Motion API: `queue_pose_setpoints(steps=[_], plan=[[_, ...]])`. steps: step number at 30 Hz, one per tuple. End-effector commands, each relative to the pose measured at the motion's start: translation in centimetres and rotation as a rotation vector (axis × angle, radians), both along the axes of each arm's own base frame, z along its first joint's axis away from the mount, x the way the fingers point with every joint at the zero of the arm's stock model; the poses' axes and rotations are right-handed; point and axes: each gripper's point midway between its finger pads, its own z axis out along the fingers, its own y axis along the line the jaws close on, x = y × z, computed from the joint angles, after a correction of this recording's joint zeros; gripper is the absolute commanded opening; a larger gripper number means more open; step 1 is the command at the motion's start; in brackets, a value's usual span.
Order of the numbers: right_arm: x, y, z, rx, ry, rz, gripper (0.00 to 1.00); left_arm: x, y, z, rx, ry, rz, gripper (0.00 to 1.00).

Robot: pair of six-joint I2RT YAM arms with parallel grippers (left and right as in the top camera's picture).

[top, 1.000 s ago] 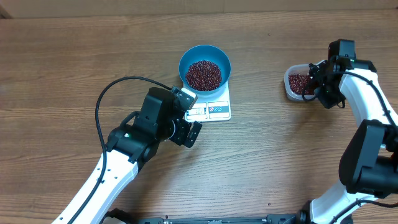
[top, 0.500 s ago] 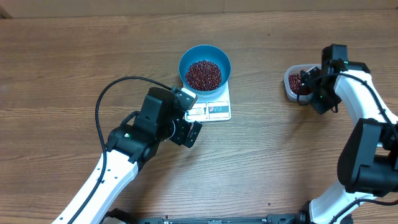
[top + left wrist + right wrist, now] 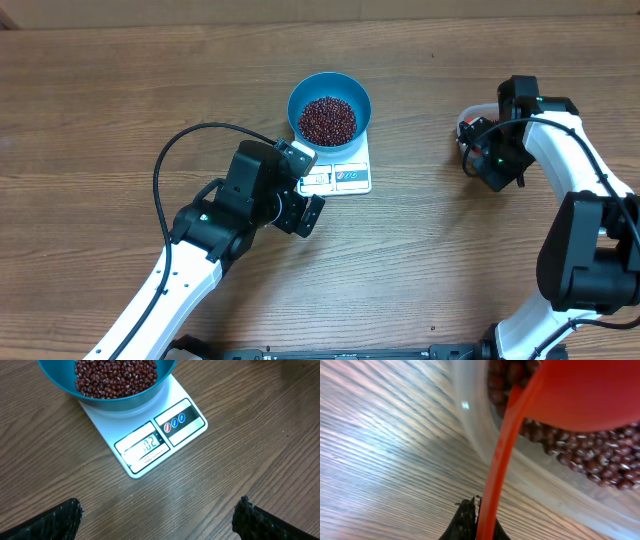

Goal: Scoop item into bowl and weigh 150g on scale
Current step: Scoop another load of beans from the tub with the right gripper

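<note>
Wood tabletop (image 3: 100, 80). Right gripper (image 3: 479, 525) pinches orange-red plastic scoop (image 3: 580, 395) in clear plastic tub (image 3: 470, 420), seemingly among red-brown beans (image 3: 600, 462); lift level, slowly. Left gripper (image 3: 157, 520) spread.

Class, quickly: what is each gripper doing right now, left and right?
Left gripper: open, holding nothing.
Right gripper: closed on the handle of an orange-red plastic scoop.

A deep, bright blue bowl (image 3: 295, 100) stands upright on the far end of the flat white scale (image 3: 350, 178) — holding a loose heap of dark red-brown beans (image 3: 327, 119) — leaving the scale's display and blue-marked panels uncovered.
</note>
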Motion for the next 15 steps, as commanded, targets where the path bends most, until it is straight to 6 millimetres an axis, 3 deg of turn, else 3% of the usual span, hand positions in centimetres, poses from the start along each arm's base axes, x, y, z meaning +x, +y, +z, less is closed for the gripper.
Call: queue_pose_setpoints(steps=[1,15], plan=[[-0.5,1.9,-0.4,0.095,0.021,-0.013,0.04,0.5,0.1,0.7,0.001,-0.022,0.003,0.99],[0.0,2.9,-0.2,0.210,0.002,-0.148,0.04,0.5,0.1,0.7,0.001,-0.022,0.003,0.99]])
